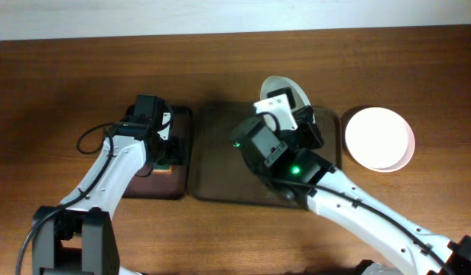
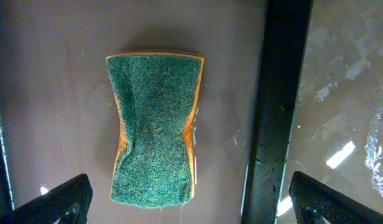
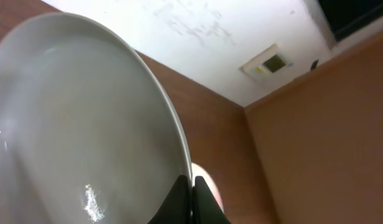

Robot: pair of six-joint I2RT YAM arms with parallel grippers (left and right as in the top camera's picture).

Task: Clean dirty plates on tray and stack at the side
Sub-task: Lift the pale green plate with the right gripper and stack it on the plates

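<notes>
The left hand (image 2: pixel 198 202) hangs released just above a green-topped sponge (image 2: pixel 155 127). Its two fingertips stand wide apart at the bottom corners of the left wrist view and touch nothing. The sponge lies flat on the wet floor of the small dark tray (image 1: pixel 144 183), pinched in at its waist, with an orange layer showing along its sides.

The right hand (image 3: pixel 193 190) is clenched on the rim of a white plate (image 3: pixel 73 124), one finger on either face. The plate's inside looks clean and glossy (a wet glint sits low in the bowl).

From overhead, the brown tray (image 1: pixel 220 153) lies at the middle of the desk (image 1: pixel 67 76), just beside the small dark tray on its right. The held plate stands tilted up on edge over the brown tray's far right corner. Whether its lower rim touches the tray is hidden by the arm.

Beyond the tray's right end, a stack of plates (image 1: pixel 379 137) rests on the desk. It is probably two plates, though glare blurs the count.
</notes>
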